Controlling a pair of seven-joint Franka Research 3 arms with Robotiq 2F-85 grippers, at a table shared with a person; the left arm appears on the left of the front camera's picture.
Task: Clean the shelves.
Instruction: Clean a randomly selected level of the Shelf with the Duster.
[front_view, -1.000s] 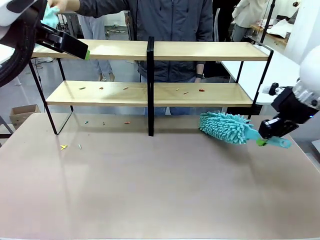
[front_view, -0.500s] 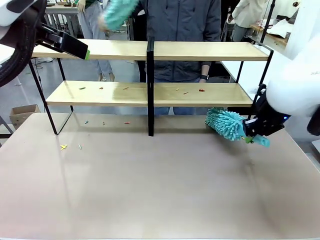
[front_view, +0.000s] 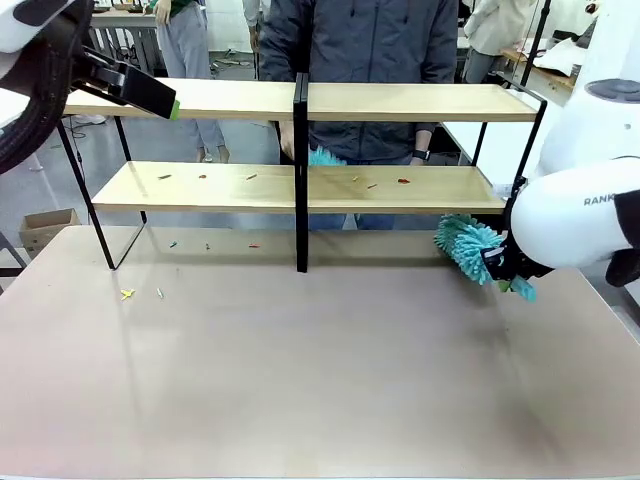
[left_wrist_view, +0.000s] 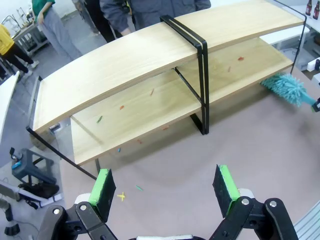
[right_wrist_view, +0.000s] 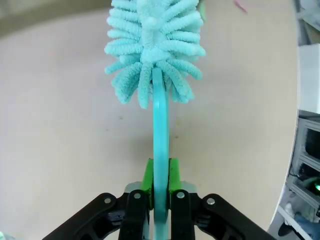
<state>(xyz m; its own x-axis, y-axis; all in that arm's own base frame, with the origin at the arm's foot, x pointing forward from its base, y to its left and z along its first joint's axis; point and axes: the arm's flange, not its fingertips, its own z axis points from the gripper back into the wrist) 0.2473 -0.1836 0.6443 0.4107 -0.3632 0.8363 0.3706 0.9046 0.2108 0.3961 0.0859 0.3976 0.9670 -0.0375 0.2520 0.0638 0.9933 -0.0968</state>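
We've swung the duster, clamped in our right hand, up to the shelves. Crumbs remain; our left hand hangs apart.

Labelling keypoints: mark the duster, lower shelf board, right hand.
duster (front_view: 466, 247), front view, on its fluffy teal head.
lower shelf board (front_view: 440, 192), front view, bare wood on its right half.
right hand (right_wrist_view: 161, 176), right wrist view, midway between its fingertips, shut on the duster's handle.

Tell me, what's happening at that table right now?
Right gripper shut on duster. Left gripper open, empty. Shelves: scraps on lower board. Person standing close behind.
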